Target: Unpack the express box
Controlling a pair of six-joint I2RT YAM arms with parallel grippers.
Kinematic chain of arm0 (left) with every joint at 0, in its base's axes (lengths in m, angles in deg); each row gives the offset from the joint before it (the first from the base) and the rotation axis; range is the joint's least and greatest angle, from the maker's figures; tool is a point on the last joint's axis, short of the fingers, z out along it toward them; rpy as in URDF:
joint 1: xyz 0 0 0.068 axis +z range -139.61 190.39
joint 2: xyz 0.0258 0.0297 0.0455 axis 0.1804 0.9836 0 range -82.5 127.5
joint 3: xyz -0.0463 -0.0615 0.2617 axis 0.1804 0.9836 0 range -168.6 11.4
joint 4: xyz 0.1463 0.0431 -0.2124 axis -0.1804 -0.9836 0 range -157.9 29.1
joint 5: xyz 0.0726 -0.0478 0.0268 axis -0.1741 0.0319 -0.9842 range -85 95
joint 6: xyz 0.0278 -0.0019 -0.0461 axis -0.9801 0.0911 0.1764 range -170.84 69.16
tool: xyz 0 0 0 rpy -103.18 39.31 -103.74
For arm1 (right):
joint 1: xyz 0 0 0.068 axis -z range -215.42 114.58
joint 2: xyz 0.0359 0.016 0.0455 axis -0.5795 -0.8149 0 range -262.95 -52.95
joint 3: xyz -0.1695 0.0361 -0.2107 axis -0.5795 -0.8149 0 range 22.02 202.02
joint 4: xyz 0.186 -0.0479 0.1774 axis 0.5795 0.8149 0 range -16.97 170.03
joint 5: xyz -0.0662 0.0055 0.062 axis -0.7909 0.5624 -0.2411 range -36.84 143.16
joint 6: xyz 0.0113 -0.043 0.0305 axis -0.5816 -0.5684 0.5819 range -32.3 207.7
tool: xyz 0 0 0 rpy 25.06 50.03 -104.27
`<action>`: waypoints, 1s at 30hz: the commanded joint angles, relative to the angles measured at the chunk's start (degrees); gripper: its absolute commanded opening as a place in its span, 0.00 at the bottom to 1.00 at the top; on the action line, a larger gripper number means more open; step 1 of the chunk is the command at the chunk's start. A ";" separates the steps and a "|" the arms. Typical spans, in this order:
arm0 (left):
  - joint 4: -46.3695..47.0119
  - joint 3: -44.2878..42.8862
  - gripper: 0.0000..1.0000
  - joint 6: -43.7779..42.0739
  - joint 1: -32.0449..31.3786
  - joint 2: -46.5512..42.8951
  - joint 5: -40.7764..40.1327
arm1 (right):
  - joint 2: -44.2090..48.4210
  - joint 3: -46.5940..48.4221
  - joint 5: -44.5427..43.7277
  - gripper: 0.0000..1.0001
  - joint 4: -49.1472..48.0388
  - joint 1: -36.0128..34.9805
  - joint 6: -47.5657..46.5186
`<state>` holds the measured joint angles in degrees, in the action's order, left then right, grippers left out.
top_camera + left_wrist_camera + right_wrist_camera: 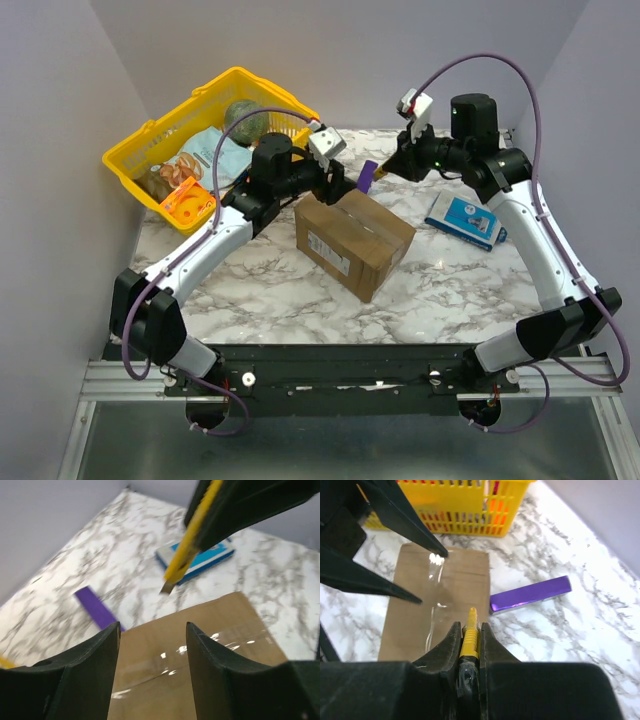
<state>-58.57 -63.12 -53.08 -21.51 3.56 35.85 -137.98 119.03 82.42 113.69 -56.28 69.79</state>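
- Express box (pixel 352 243): at the middle of the marble table (pixel 450 290), flaps shut, with a clear tape seam (pixel 436 605) running the length of its top.
- Slim purple box (pixel 530 595) just beside the end of the carton; blue box (pixel 465 218) well apart to the right; yellow basket (pixel 140 150) at the far left corner.
- Right gripper (pixel 469 627): fingers clamped on a yellow utility knife (pixel 192 540), blade tip out, poised over the carton's end next to the purple box. The tip does not touch cardboard; it is well above it.
- Left gripper (pixel 153 626): fingers apart, holding nothing, held high above the box, nearly level and facing the knife.
- Step in hand, as judged: slitting the tape so the flaps can be lifted.
- Line the blade up on the seam before lowering, since an entry off to one side cuts cardboard instead of tape.
- Keep the cut shallow, only through the tape, to spare whatever lies inside.
- Draw along the seam in one steady pull at a low angle, because a steep blade tends to dig in and stall.
- Steady the carton first: press the left fingers down on a flap beside the seam, or expect a light box to slide on smooth marble.
- Keep those fingers out of the blade's line, as they stand right in its path at present.
- Watch the knife in the pinch, because drag on the tape may twist it.
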 commanded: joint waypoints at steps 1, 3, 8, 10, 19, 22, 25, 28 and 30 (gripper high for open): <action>-10.58 0.25 0.63 -0.84 3.76 -3.53 -17.04 | 0.23 2.04 1.16 0.00 -1.21 -0.66 -2.21; -11.99 1.92 0.63 1.88 4.74 -4.06 -19.59 | -1.44 4.14 -4.79 0.00 -0.67 -2.59 0.93; -12.70 5.25 0.61 7.33 7.46 -4.23 -19.08 | -4.70 4.68 -5.87 0.00 -3.30 -3.04 9.10; -12.00 6.49 0.61 9.79 8.08 -4.32 -18.20 | -4.79 3.19 -7.98 0.00 -6.99 -3.31 11.22; -6.64 11.41 0.61 18.23 11.68 -3.36 -11.61 | -6.98 1.07 -5.72 0.01 -16.58 -6.12 17.74; -4.35 12.38 0.60 21.04 12.47 -2.83 -8.80 | -8.13 2.04 -1.02 0.01 -16.85 -7.08 18.62; -2.59 12.91 0.60 22.98 12.74 -2.48 -4.95 | -8.74 2.40 -11.21 0.00 -16.32 -11.21 14.41; 1.00 13.43 0.59 25.09 12.74 -2.30 -0.99 | -9.36 2.13 -10.80 0.00 -16.85 -11.66 13.34; 2.42 13.87 0.59 25.71 12.74 -1.87 0.52 | -10.15 1.95 -10.62 0.00 -16.67 -11.92 12.56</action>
<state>-61.81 -50.46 -31.04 -8.79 0.72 29.19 -147.01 120.08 74.31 99.16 -67.54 84.63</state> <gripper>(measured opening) 0.595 0.188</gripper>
